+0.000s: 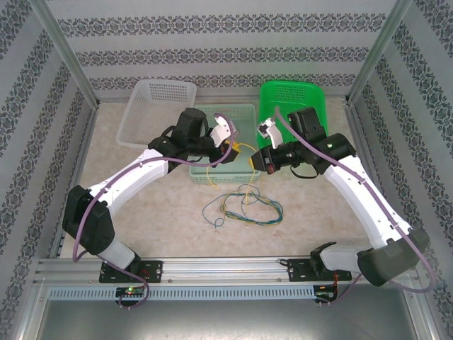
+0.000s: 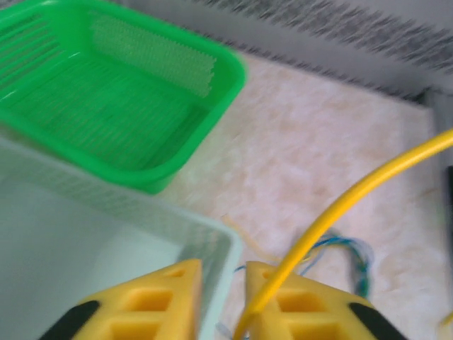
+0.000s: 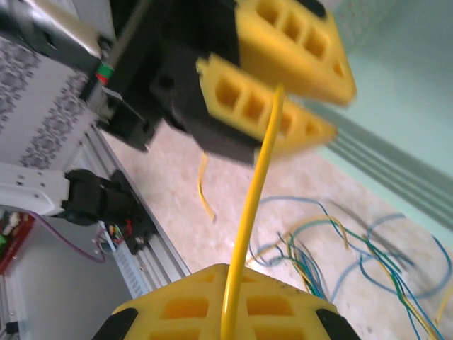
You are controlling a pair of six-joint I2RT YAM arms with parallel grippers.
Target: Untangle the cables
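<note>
R gripper [image 3: 226, 315] clamped & L gripper [image 3: 283, 85] closing on one yellow cable [image 3: 255, 191], strung btwn them.
R pads look pressed together w/ the cable coming out of the seam; L pads still a bit apart, cable not yet pinched btwn. It bows pad to pad w/ some slack, but once both hold it, pulling far apart would prob. slip it from one grip or strain the wire. Short yellow end hangs below L gripper. Can't tell if the other end threads the tangle [image 1: 244, 205] of blue, green & yellow wires on the table; if so, lifting would cinch knots & drag the heap. Beyond: teal basket [image 1: 226, 108] just under L gripper, rim could snag a hanging loop. Green basket [image 1: 294, 99] sits behind R gripper. White basket [image 1: 159, 95] far left, well apart.
</note>
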